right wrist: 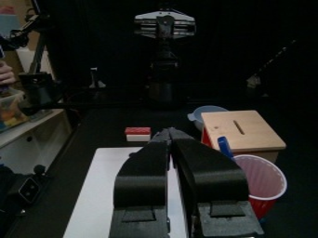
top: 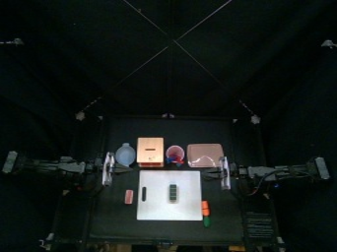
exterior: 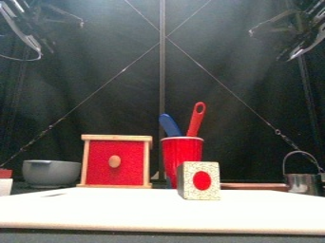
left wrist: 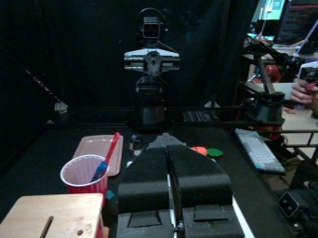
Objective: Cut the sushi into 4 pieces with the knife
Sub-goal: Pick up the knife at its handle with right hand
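- My left gripper (left wrist: 172,147) and right gripper (right wrist: 178,138) are both clenched, empty, at opposite sides of the black surface (top: 105,215).
- The sushi roll (top: 171,188), a dark blocky bar, lies on the flat white cutting board (top: 150,199).
- The red knife (exterior: 196,119) and the blue knife (exterior: 169,125) stand in the round red cup (exterior: 181,159).

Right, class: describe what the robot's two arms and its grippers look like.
The left arm and right arm are slim, black and jointed. The left gripper and right gripper each have two broad black fingers tapering to a tip, set under a silvery cross-plate.
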Robot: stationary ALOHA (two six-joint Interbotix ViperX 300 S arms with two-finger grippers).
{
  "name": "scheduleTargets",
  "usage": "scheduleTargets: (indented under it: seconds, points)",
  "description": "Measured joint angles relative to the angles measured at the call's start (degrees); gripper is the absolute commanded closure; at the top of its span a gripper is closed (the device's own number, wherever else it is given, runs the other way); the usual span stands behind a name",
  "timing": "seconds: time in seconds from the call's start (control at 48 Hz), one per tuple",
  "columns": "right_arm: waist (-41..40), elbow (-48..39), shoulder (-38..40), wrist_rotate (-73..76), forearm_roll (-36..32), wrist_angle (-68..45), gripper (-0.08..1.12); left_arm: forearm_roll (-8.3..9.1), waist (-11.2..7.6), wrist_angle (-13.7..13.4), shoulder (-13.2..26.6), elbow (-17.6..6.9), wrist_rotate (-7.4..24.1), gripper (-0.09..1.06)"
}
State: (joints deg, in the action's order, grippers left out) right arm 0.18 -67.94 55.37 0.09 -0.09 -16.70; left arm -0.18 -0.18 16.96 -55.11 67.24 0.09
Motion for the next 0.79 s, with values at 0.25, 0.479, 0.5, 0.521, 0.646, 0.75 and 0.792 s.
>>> scheduleTargets:
  seconds: [0.25, 0.479, 0.5, 0.521, 0.646, 0.75, 0.792]
  points:
    - [0.0, 6.3, -6.1, 1.4, 2.6, 4.2, 0.93, 0.09, -0.62, 1.3, 4.7, 0.9, 0.3, 0.98]
    - [-2.3, 20.9, -19.0, 1.4, 4.4, 20.4, 0.66, 0.44, -1.14, 3.3, 8.5, 0.8, 0.3, 0.98]
    - [-2.5, 22.3, -20.0, 1.4, 4.5, 22.1, 0.63, 0.53, -1.05, 3.3, 8.7, 0.8, 0.4, 0.98]
    - [-2.8, 23.6, -21.1, 1.4, 4.5, 23.6, 0.58, 0.53, -1.05, 3.4, 8.9, 0.8, 0.3, 0.98]
    - [-4.7, 31.2, -27.3, 1.2, 4.5, 33.7, 0.3, 0.53, -1.05, 3.4, 9.0, 0.8, 0.4, 0.98]
    - [-5.9, 36.8, -32.6, 1.1, 4.0, 41.0, 0.12, 0.62, -1.05, 3.4, 9.1, 0.8, 0.3, 0.98]
    - [-6.3, 38.6, -34.4, 0.9, 3.7, 43.9, 0.07, 0.62, -1.14, 3.4, 9.1, 0.8, 0.4, 0.98]
